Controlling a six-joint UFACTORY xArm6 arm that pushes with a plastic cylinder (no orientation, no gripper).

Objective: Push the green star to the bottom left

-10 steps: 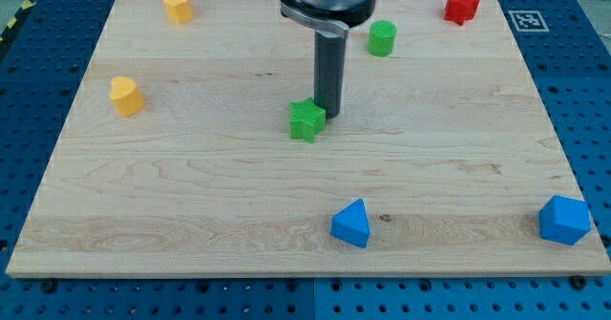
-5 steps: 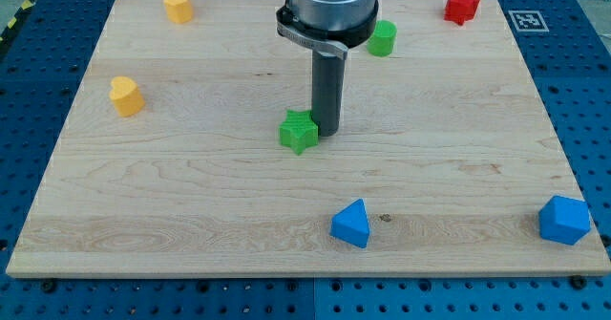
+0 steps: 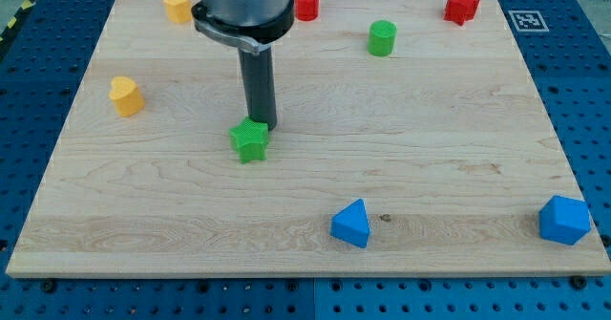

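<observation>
My tip rests on the wooden board, touching the far right edge of the green star, which lies a little left of the board's middle, between the far and near edges and still well apart from the near left corner. There are no jaws on this arm, only a straight dark rod hanging from a grey collar, so nothing is apart, together or clamped; the rod merely presses against the star's side. A green cylinder stands toward the far side, right of the rod and well apart from the star. A red block sits at the far edge just right of the collar, its shape hard to make out, and a second red block sits near the far right corner. A yellow block sits at the far edge left of the collar, and another yellow block lies near the left edge, well left of the star. On the near side, a blue block with a pointed top lies right of the star, and a larger blue faceted block sits by the near right corner. The board lies on a blue perforated table.
</observation>
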